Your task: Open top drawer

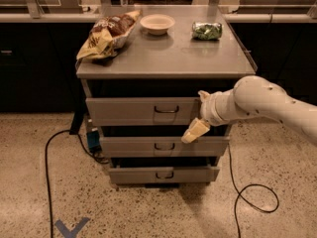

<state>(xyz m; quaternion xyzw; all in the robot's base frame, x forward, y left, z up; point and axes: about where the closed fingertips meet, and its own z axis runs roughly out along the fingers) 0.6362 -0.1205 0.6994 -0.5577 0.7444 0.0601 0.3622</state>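
The top drawer (129, 111) is the widest grey front of three, just under the cart's top, with a small dark wire handle (166, 109) at its centre. It looks pushed in, and its tray is hidden. My gripper (198, 114) is at the right end of that drawer front, to the right of the handle and apart from it. It is open and empty; one cream fingertip (194, 131) hangs down over the gap above the middle drawer (129, 146). The bottom drawer (133, 174) is below.
On the cart top (173, 58) lie a chip bag (106, 33), a white bowl (157, 24) and a green packet (207, 30). Black cables (49, 172) run over the speckled floor on both sides. A blue tape mark (71, 227) is at the front left. Dark counters stand behind.
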